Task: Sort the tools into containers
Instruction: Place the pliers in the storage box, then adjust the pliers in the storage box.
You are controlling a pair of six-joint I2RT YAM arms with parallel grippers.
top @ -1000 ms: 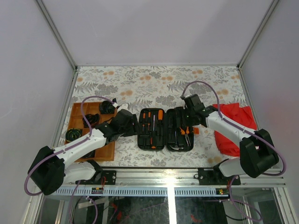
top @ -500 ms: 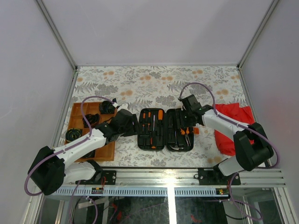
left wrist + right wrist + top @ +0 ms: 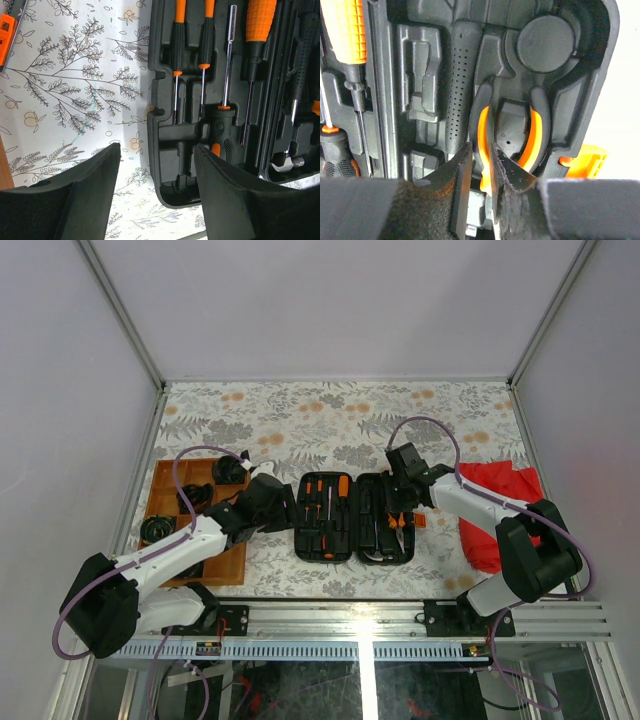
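The black tool case (image 3: 327, 540) lies open in the middle of the table, holding screwdrivers (image 3: 260, 20), a black-handled hammer (image 3: 462, 75) and orange-and-black pliers (image 3: 537, 125). My right gripper (image 3: 482, 150) reaches down into the case's right half (image 3: 590, 60), and its fingers are closed round the pliers' left handle. The pliers (image 3: 398, 527) still lie in their moulded seat. My left gripper (image 3: 157, 150) hangs open over the case's near left corner (image 3: 175, 190), with nothing between its fingers. The wooden tray (image 3: 165, 480) stands at the left, beside the left arm.
A red cloth (image 3: 500, 510) lies bunched to the right of the case. The case's orange latch (image 3: 585, 160) sticks out on its right side. Several black items (image 3: 195, 495) sit in the tray's compartments. Flowered cloth (image 3: 340, 420) covers the table behind.
The right gripper's jaws have narrowed from wide open onto the pliers' handle, and its wrist has shifted slightly. The left arm has not moved.
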